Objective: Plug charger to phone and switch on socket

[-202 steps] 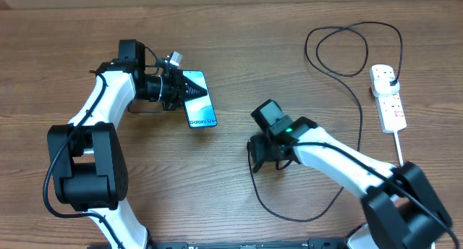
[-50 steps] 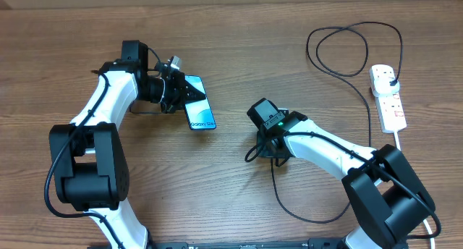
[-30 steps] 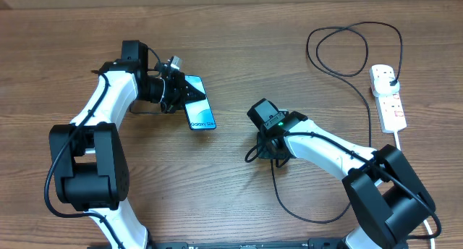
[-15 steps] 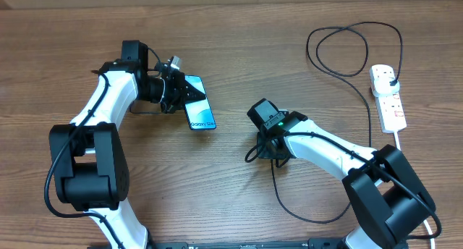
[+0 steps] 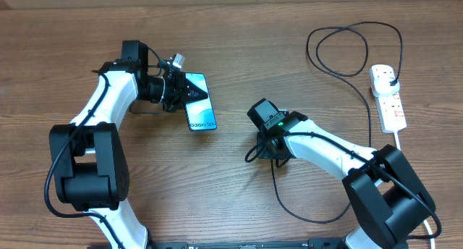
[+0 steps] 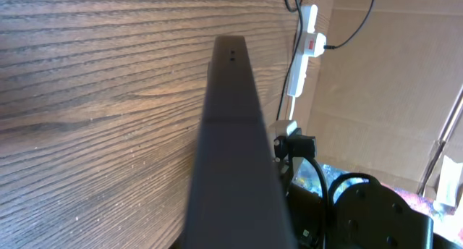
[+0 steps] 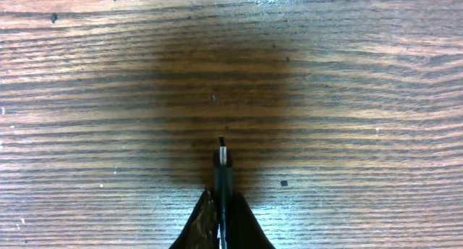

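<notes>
The phone, its blue-white screen showing, is held tilted at its upper end by my left gripper, which is shut on it. In the left wrist view the phone appears edge-on as a dark bar that hides the fingers. My right gripper is shut on the charger near its tip, right of the phone and apart from it. The connector tip sticks out past the fingers over bare wood. The black cable loops across to its plug in the white socket at the far right.
The socket's thick white cord runs toward the front right edge. The black cable makes a wide loop near the front and another at the back. The socket and cardboard walls show in the left wrist view.
The left gripper has turned the phone slightly, so its screen faces the overhead camera a little more. The right arm and the cable have moved a little.
</notes>
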You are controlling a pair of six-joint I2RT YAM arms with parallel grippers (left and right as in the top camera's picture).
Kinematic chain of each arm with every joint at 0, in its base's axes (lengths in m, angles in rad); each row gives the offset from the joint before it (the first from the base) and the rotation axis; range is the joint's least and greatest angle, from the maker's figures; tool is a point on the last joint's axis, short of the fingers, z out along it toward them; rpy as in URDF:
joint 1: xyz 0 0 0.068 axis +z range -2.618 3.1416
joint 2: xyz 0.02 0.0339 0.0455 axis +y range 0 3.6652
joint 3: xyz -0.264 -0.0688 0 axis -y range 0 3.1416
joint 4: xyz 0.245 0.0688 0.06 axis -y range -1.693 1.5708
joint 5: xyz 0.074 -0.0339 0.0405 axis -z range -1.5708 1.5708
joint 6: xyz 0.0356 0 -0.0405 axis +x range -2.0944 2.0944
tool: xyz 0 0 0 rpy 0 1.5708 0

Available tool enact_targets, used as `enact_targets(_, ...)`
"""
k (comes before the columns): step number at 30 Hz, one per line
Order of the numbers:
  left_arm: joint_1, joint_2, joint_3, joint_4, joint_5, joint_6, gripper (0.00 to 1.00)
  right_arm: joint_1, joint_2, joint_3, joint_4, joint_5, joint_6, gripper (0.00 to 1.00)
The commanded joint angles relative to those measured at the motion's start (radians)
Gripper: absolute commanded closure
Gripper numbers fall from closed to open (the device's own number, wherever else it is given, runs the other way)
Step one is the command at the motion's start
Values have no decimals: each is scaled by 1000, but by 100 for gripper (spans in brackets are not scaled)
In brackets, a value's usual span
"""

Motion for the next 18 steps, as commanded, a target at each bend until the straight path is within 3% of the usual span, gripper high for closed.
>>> enact_targets(1, -7, -10, -3, 3, 58, 29, 96, -1, 23, -39, -14, 2, -7, 96)
enact_targets(8, -7, -10, -3, -4, 65, 36, 96, -1, 6, -37, -32, -3, -6, 96)
enact_targets(14, -7, -10, -3, 0, 346, 246, 96, -1, -167, -36, -49, -139, -85, 96)
enact_targets(18, -6, -10, -3, 0, 462, 290, 96, -1, -301, -36, -35, -313, -125, 96)
